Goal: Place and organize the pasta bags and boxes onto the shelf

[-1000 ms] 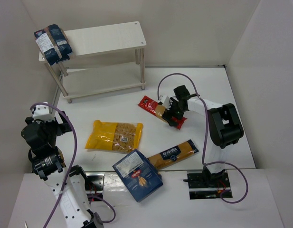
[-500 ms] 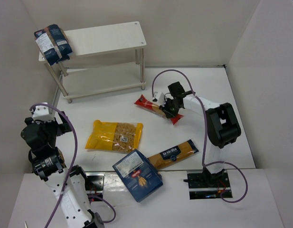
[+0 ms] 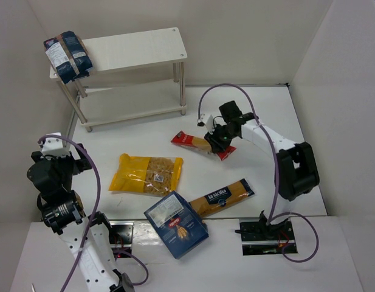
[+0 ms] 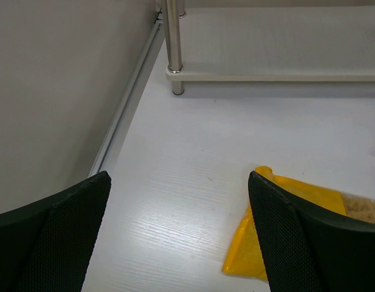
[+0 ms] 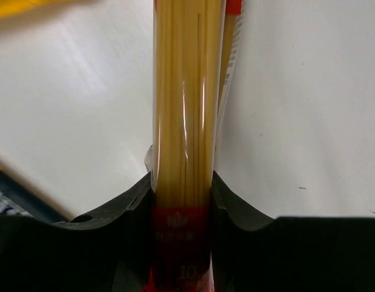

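Spaghetti shows through the clear wrap of the long red spaghetti pack (image 3: pixel 187 140), which the right end effector (image 5: pixel 182 198) pinches across its width. The pack lies slantwise over the counter (image 3: pixel 138 137), near the front right leg of the shelf (image 3: pixel 144 48). Closer to the arms lie the yellow clear-window bag (image 3: pixel 146 174), the blue box with red logo (image 3: pixel 175 224) and the long dark-blue spaghetti pack (image 3: pixel 222 196). The two dark-blue bags (image 3: pixel 67 55) sit on the shelf's top left end. The left end effector (image 4: pixel 178 179) is spread and empty

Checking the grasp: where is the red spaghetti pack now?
Top view, right of centre: red spaghetti pack, clamped in the right gripper, between the shelf and the blue spaghetti pack.
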You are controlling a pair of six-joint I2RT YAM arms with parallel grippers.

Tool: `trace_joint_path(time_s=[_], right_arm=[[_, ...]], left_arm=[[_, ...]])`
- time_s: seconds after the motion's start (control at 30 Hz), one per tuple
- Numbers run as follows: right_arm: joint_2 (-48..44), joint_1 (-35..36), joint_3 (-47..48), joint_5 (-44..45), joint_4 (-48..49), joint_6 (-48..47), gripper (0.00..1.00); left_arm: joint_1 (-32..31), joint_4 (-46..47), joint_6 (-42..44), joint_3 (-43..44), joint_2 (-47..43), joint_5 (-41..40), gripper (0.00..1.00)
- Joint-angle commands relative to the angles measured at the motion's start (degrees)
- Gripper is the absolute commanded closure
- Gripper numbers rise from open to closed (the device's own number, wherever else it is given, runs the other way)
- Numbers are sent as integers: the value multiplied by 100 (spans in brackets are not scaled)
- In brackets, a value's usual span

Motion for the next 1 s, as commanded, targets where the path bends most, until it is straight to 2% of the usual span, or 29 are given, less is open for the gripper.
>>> trace_joint_path(time_s=[0.0,0.33,0.53,0.6,0.97], right_arm=[[-1055,100,349,-1155,-71,391,100],[-1698,689,191,-1140,24,804,100],[-1926,690,-3,-1244,429,1155,100],[-1988,690,198,-1297,508,1252,100],[-1988,1366,603,-112,1448,2095,100]], left_arm=[[37,170,-60,78,-162,111,1],[37,222,-60,25,-206,111,1],[37,222,-60,25,-311,111,1],[37,222,-60,25,-311,111,1],[37,222,-60,25,-258,5,1]])
